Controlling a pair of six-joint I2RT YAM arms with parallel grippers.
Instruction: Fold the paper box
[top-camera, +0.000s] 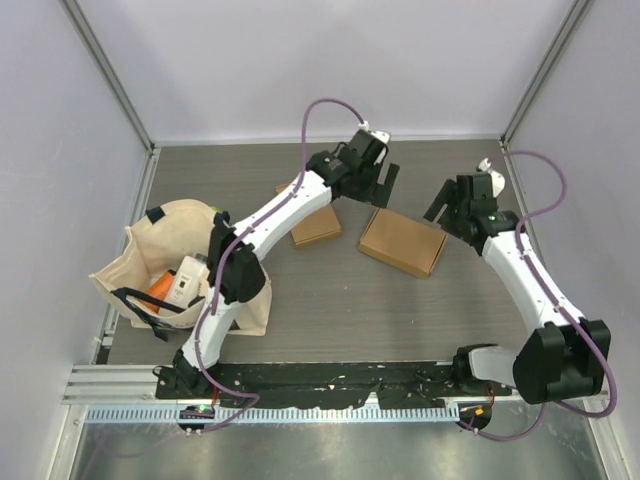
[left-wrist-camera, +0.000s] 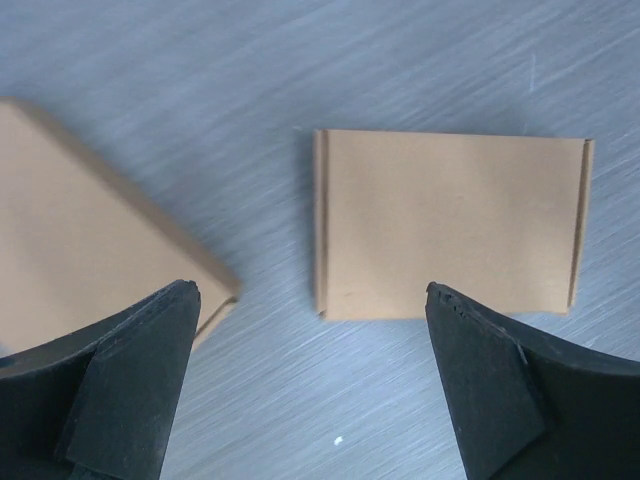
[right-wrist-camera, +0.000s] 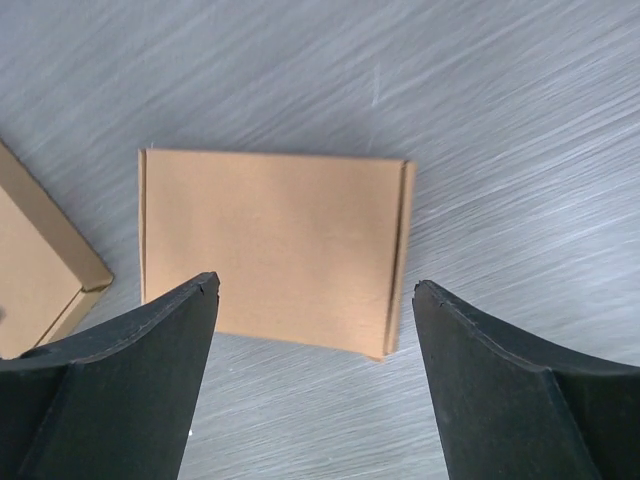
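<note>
- Out over the far middle of the bench (top-camera: 330, 300), the left gripper (top-camera: 385, 183) hangs with its jaws spread wide and nothing between them. In its wrist view the black fingers (left-wrist-camera: 130, 385) overlap the edges of two boxes but don't touch any cardboard.
- Just past those fingertips is the paper box (left-wrist-camera: 450, 225). It's brown, closed up and lying flat, with a narrow folded strip down each short side.
- The right gripper (top-camera: 440, 205) is on the other side of that same box. It's also wide open and holding nothing. Its wrist view shows the box sitting between and beyond the two fingers (right-wrist-camera: 500, 390), clear of both.
- From the top camera, the paper box lies at a slant on the bench, roughly between the two grippers and a bit nearer the arm bases than either one.
- A second box (top-camera: 315, 228) is to the left of it, near but not touching, with part of it tucked under the left arm (top-camera: 290, 205). It pokes in at the left edge of both wrist views too. The right wrist view seems to show a raised edge on it, but it's too cropped to be sure.
- Way over on the left side of the bench there's a cream tote bag (top-camera: 150, 235) with dark handles, slumped open. Something white and something orange are inside, but it's hard to tell what they are.
</note>
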